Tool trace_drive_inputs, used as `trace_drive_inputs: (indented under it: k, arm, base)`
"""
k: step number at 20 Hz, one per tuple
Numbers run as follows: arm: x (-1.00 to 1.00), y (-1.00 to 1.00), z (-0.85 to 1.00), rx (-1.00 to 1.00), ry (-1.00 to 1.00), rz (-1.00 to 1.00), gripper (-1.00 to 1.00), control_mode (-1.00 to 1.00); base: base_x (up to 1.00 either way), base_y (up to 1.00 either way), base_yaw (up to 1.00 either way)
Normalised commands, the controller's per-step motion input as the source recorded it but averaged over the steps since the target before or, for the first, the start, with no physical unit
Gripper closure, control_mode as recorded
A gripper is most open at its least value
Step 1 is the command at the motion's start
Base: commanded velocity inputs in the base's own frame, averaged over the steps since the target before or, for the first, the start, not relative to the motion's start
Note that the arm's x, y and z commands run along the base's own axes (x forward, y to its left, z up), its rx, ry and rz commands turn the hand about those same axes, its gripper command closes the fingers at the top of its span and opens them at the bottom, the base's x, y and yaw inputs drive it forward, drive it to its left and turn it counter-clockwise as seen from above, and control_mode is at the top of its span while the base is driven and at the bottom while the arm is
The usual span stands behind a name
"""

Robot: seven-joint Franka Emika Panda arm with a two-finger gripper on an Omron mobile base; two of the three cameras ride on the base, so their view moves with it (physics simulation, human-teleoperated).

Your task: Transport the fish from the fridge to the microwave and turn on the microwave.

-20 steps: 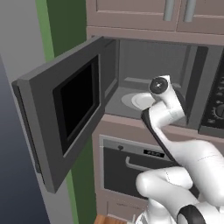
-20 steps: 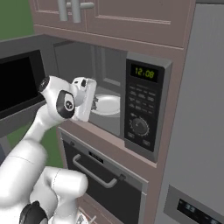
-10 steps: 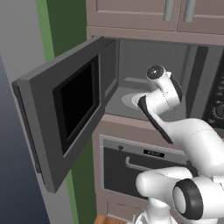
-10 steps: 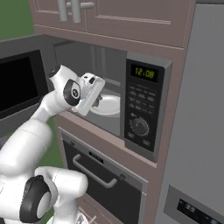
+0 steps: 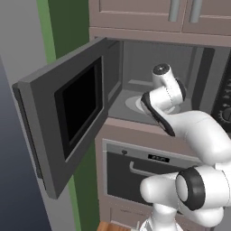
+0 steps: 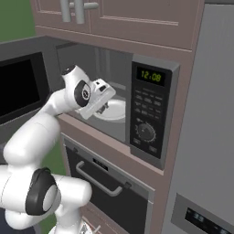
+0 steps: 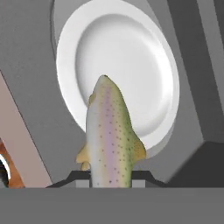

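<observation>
At the open microwave's mouth, the gripper is clamping the fish, its long axis pointing toward the white plate just beyond.

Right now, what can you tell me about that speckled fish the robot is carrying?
The slender speckled fish is olive-green along its flanks with a pinkish stripe, dark dots and small yellowish fins. It is clamped between the gripper fingertips, nose pointing at the round white plate inside the open microwave. It is not yet touching the plate.

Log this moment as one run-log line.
phase: placing | gripper: shut on fish | location: over white plate inside microwave | door: open
</observation>
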Motion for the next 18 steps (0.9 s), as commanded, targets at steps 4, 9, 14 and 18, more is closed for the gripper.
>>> trace_drive_inputs:
  k: [4, 9, 14, 18]
  arm:
    - [0.33, -0.03, -0.23, 0.18, -0.06, -0.10, 1.00, -1.00]
    - [0.35, -0.02, -0.36, 0.15, -0.08, -0.05, 1.00, -1.00]
    - [0.30, 0.00, -0.38, 0.12, 0.00, -0.01, 1.00, -1.00]
    - [0.33, 0.00, -0.22, 0.10, 0.00, 0.00, 1.00, -1.00]
  base:
    - [0.00, 0.00, 0.00]
    - [0.00, 0.00, 0.00]
    - [0.00, 0.00, 0.00]
    - [0.00, 0.00, 0.00]
